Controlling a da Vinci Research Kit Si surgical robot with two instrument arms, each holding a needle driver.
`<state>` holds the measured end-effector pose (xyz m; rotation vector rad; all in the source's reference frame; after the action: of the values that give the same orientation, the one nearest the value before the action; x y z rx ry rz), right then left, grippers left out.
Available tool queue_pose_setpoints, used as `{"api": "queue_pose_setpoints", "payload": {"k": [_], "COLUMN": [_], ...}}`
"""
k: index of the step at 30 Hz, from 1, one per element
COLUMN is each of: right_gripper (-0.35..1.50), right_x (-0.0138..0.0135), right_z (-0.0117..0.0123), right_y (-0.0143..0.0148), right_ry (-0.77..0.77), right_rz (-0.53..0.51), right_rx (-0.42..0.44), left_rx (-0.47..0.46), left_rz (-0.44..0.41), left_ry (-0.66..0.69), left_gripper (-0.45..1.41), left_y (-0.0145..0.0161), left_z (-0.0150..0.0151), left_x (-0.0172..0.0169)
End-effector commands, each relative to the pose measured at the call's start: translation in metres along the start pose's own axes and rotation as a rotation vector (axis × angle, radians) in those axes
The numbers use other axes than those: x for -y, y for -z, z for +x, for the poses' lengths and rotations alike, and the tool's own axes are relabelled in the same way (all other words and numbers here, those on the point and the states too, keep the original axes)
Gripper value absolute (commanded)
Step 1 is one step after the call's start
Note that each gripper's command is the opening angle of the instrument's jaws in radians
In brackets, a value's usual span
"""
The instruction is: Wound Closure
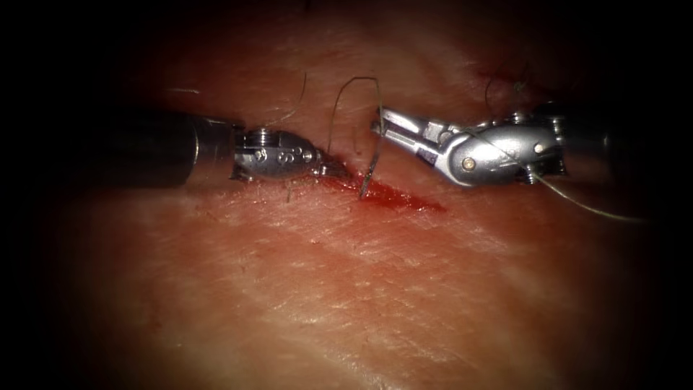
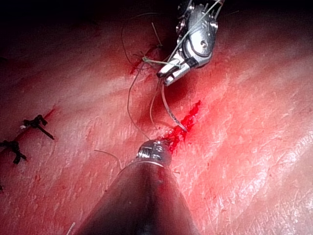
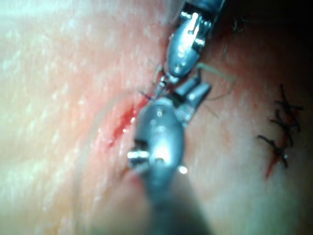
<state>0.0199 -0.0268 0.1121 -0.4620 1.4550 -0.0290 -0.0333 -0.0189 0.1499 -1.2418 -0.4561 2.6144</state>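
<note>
My endoscope looked down on the tissue [image 1: 346, 289] from above and in front. Each wrist camera sat very close, facing along its own shaft. All three views shared the cut [image 1: 393, 196] and both tools.

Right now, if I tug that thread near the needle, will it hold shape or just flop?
Probably flops: the thread arcs loosely above the tissue. It looks thin, so likely light. The needle, held near its upper end by the right tool, looks stiff, its tip at the cut.
</note>
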Motion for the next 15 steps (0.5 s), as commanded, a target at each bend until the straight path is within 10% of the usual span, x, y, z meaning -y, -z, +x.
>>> {"api": "queue_pose_setpoints", "payload": {"k": [1,15], "right_gripper": [-0.35,-0.35], "right_x": [0.0009,0.0014], "right_z": [-0.0004,-0.0022], "right_y": [-0.0012,-0.0019], "right_ry": [0.016,0.184], "right_rz": [0.003,-0.003], "right_rx": [-0.003,0.007], "left_rx": [-0.001,-0.004], "left_rz": [-0.003,-0.014], "left_ry": [-0.003,-0.011], "left_gripper": [-0.21,-0.21], "left_y": [-0.0008,-0.0006], "left_z": [-0.0003,-0.0013], "left_x": [0.0002,0.0020]}}
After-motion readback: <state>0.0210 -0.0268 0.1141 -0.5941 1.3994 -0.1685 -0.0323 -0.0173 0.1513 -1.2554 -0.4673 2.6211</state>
